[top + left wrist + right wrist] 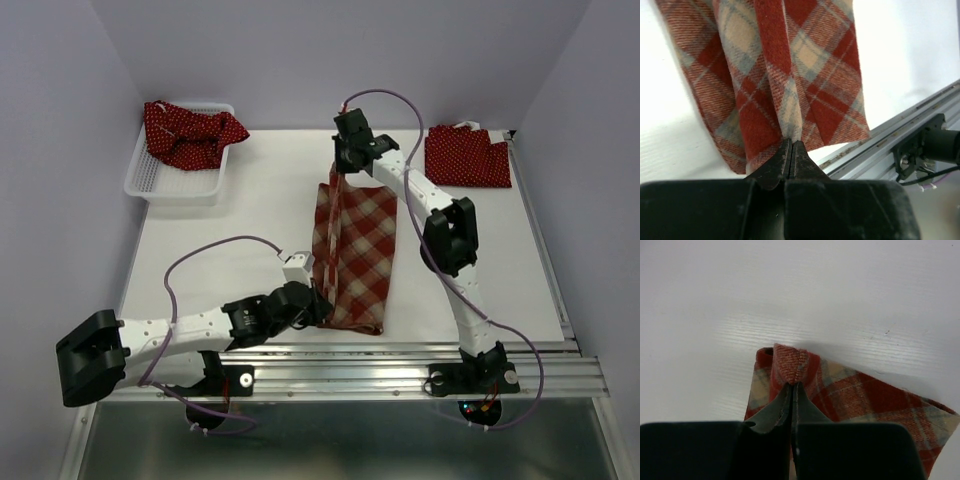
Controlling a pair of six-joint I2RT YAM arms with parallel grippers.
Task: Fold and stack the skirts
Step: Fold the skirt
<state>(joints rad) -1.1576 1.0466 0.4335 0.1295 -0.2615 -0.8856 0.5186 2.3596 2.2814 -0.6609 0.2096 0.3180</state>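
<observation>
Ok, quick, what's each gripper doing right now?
Left gripper: shut, pinching the near end of the plaid skirt.
Right gripper: shut, pinching the far end of the same skirt.

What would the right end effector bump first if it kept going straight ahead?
The right end effector pinches the plaid skirt; past that, probably the white table, though depth is unclear.

The plaid skirt [355, 250] is checked red and tan with thin grey lines. The left skirt [190, 135] and right skirt [467, 157] are dark red with tiny white dots. The basket [165, 186] and bench [250, 205] are white.
</observation>
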